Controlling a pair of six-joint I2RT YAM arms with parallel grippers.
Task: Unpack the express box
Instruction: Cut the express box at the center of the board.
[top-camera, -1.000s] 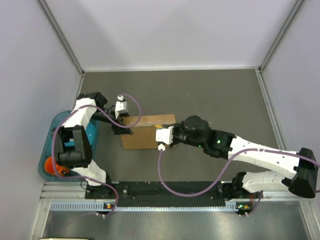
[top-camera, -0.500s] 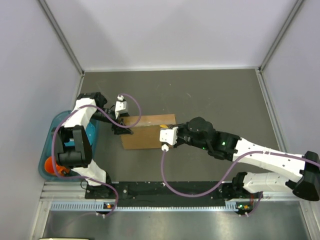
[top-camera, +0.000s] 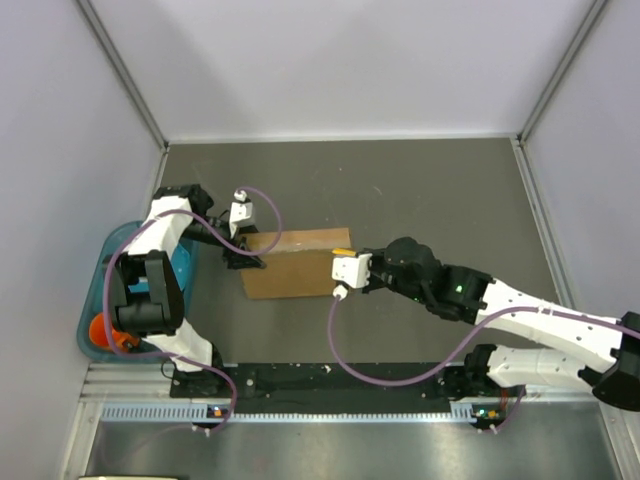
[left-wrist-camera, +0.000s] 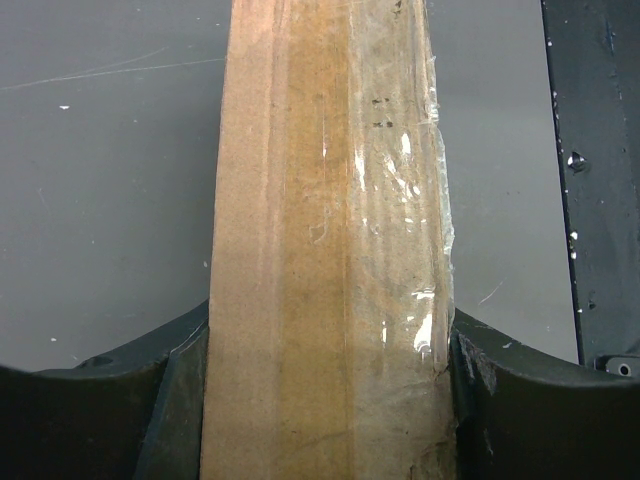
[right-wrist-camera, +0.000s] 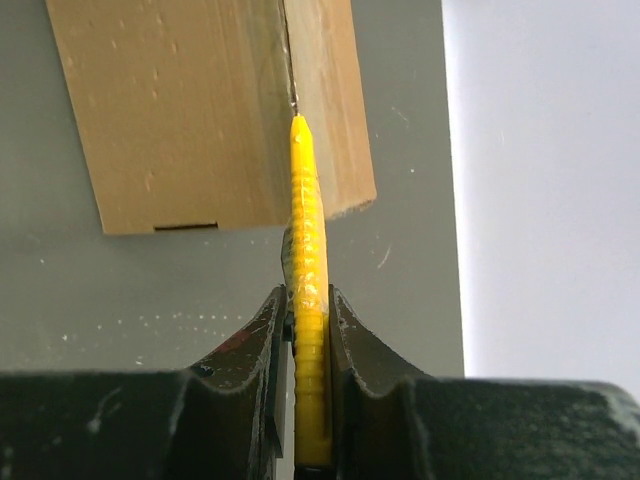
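The express box, flat brown cardboard, lies mid-table. My left gripper is at its left end. In the left wrist view the taped box fills the gap of the left gripper, and both fingers press its sides. My right gripper is at the box's right edge, shut on a yellow utility knife. In the right wrist view the knife stands edge-on in the right gripper. Its tip meets the seam at the edge of the box.
A teal bin holding an orange thing sits off the table's left edge. White walls close in the table at the back and on both sides. A black rail runs along the near edge.
My right arm has drawn the knife to the right along the box's seam, as far as the box's right edge. The left gripper and the box have stayed put.
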